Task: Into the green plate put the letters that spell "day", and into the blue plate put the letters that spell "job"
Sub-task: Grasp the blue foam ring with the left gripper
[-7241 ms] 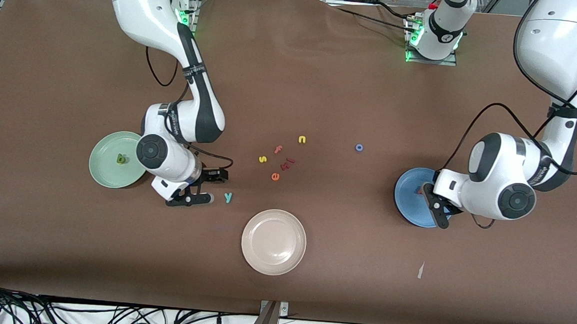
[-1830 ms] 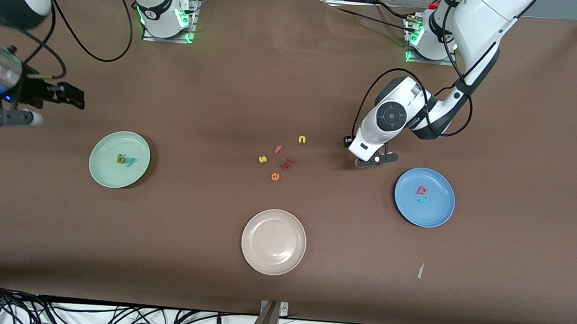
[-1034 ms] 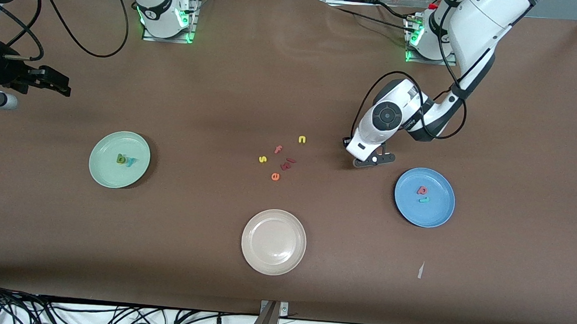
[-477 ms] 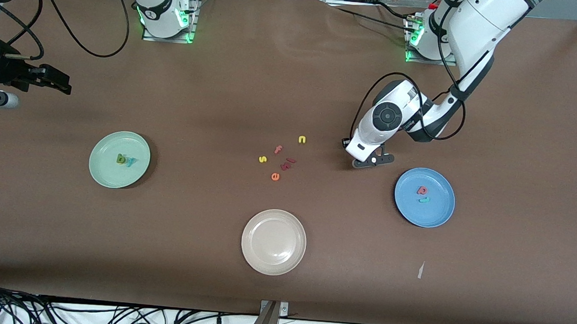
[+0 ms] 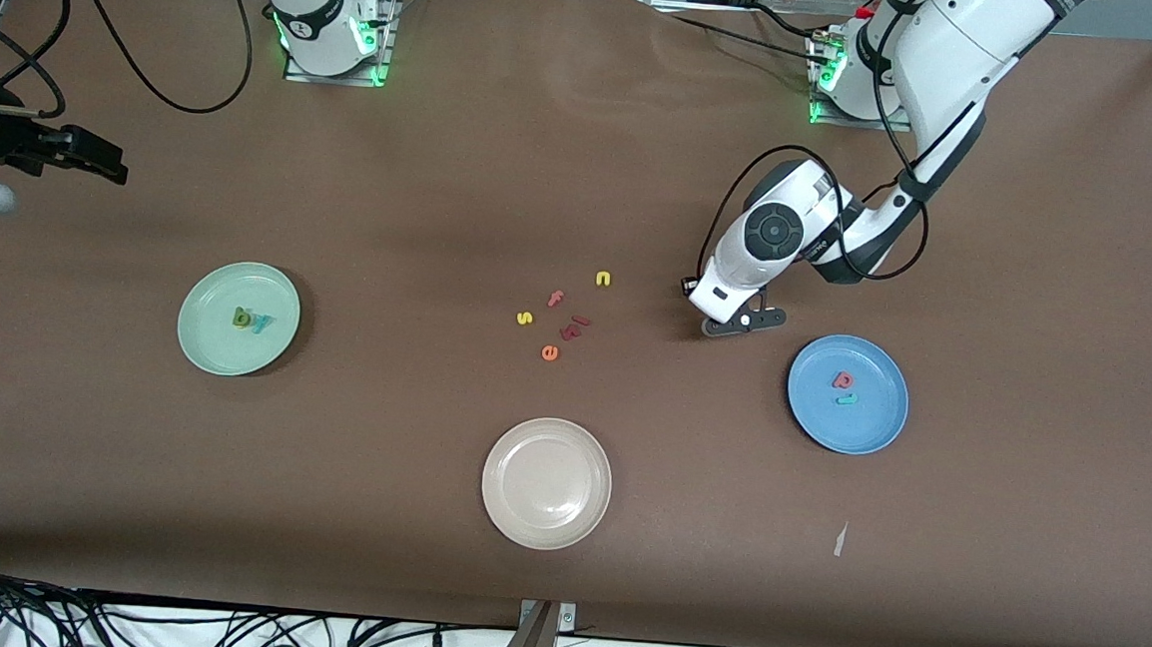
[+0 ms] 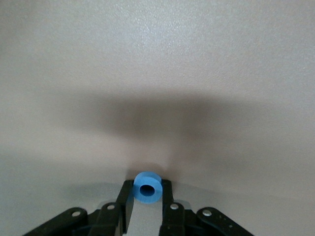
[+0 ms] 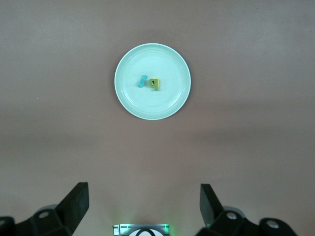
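Green plate (image 5: pixel 197 340): you have teal "y" (image 5: pixel 261 322), yellow "a" (image 7: pixel 156 83) and dark green "d" (image 5: pixel 239 317) clustered inside. Blue plate (image 5: pixel 875 427): pinkish-red "b" (image 5: pixel 843 380), teal "j" (image 5: pixel 846 399). Beige plate (image 5: pixel 544 527): bare. Only your left wrist view shows the left gripper (image 6: pixel 147 206) pinching the blue foam ring "o" (image 6: pixel 147 187), low over the table near the blue plate. Right gripper (image 7: pixel 142 201): jaws spread, waiting high over the table's right-arm end.

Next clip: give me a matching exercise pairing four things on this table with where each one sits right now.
Things:
1. blue o
2. teal y
3. pinkish-red b
4. orange e

Places:
A. in the blue plate
B. between the fingers of the left end effector
C. loose on the table among the leftover letters
D. in the green plate

Pairs: 1-B, 2-D, 3-A, 4-C
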You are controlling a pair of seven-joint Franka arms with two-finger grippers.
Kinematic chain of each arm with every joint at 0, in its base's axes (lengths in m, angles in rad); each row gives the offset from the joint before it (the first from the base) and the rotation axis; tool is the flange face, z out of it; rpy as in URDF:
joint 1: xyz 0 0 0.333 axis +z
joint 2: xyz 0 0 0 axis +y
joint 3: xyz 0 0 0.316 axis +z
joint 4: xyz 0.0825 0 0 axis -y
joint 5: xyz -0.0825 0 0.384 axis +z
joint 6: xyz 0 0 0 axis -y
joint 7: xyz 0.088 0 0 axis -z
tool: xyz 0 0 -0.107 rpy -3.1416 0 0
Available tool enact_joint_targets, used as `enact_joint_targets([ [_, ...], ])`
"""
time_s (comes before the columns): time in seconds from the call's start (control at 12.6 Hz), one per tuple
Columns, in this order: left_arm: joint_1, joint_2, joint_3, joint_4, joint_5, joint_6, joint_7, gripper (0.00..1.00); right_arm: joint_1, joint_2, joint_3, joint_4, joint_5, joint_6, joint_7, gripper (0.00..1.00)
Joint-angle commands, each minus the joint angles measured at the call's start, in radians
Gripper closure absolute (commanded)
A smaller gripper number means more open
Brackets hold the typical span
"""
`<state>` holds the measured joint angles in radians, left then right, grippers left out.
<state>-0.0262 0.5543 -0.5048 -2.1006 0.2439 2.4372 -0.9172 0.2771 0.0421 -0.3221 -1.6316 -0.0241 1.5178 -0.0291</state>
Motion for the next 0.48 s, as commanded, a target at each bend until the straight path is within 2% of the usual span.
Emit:
enact_joint_targets([
  [0.0, 0.003, -0.004, 0.000, -0.010, 0.040, 0.011, -0.020, 1.00, -0.002, 0.002, 0.006, 0.019, 0.007, -0.021, 0.011, 0.00],
  [0.4, 0.008, -0.037, -0.004, 0.002, 0.038, -0.032, -0.019, 1.00, -0.002, -0.002, 0.000, 0.021, 0.007, -0.030, 0.000, 0.00],
])
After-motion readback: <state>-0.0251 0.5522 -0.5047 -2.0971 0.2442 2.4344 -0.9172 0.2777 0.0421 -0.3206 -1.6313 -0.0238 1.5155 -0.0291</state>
